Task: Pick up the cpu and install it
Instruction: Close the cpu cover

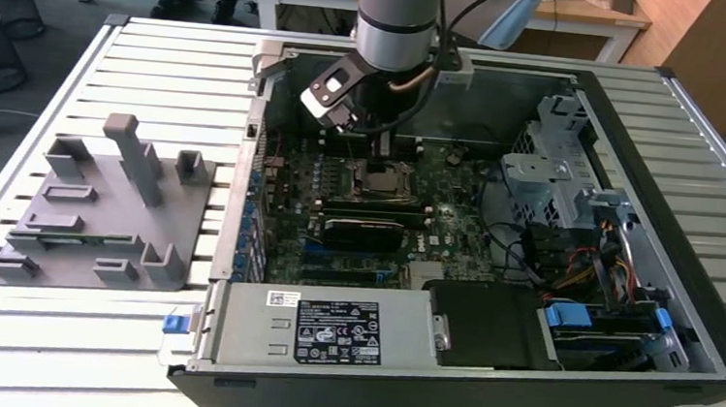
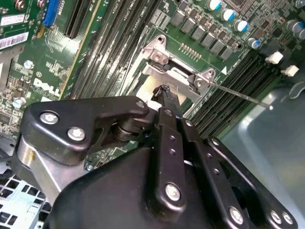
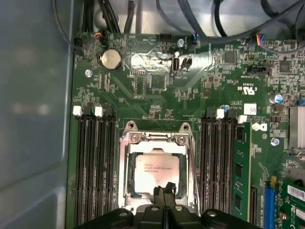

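The cpu [image 3: 155,171] lay flat in the socket of the motherboard [image 3: 143,90], inside the open computer case [image 1: 451,405]. In the first wrist view it showed as a small square chip with a silvery-grey metal top bearing a few lines of small dark print. A thin pale edge ran round the metal. It sat level and square to the bright metal socket frame [image 3: 126,157] that ringed it, with a screw head at each of two frame corners. Rows of long black memory slots [image 3: 93,167] stood on either side of the frame, and a round coin battery [image 3: 110,59] sat further off on the green board.

The gripper [image 3: 165,192] hung directly over the socket, its two slim black fingertips pressed together with nothing between them. Their tips covered the middle of one edge of the cpu; whether they touched the metal could not be told. In the second wrist view the gripper [image 2: 164,91] pointed down at the socket frame, beside a thin wire lever [image 2: 238,97] that stretched away from one corner of the frame. In the exterior view the gripper [image 1: 378,148] reached down into the case above the board. On the exterior view's left, a grey plastic fixture [image 1: 90,211] stood on the slatted table [image 1: 42,334], well apart from the case.
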